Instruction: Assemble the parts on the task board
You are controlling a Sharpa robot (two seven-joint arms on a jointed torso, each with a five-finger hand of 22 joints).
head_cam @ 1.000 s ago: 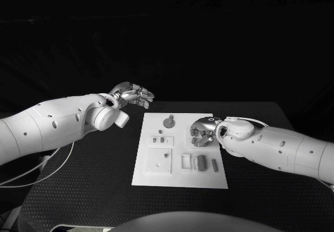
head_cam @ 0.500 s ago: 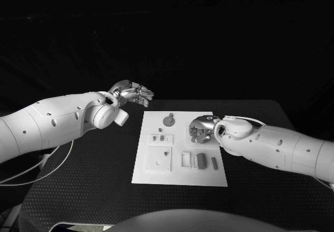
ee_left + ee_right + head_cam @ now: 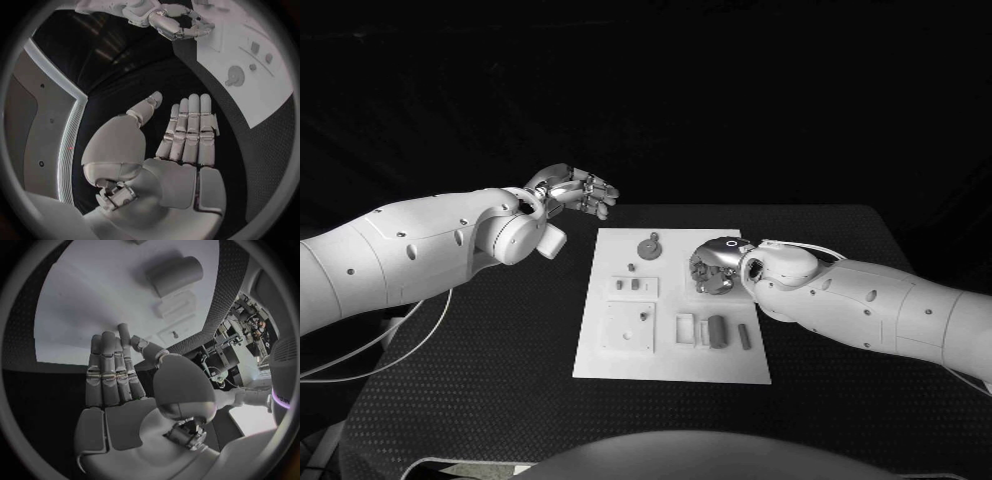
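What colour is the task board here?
White; the task board shows best in the head view, against the black table.

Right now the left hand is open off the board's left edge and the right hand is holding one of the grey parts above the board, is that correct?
Not quite. The right hand holds nothing: the right wrist view shows its fingers stretched out, with nothing in them, above the task board. The rest stands: the left hand is open, off the board's left edge, as the head view shows.

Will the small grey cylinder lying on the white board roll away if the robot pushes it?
Probably, if pushed sideways: the small grey cylinder lies on its round side on the flat white board. It looks solid and stiff, and likely light.
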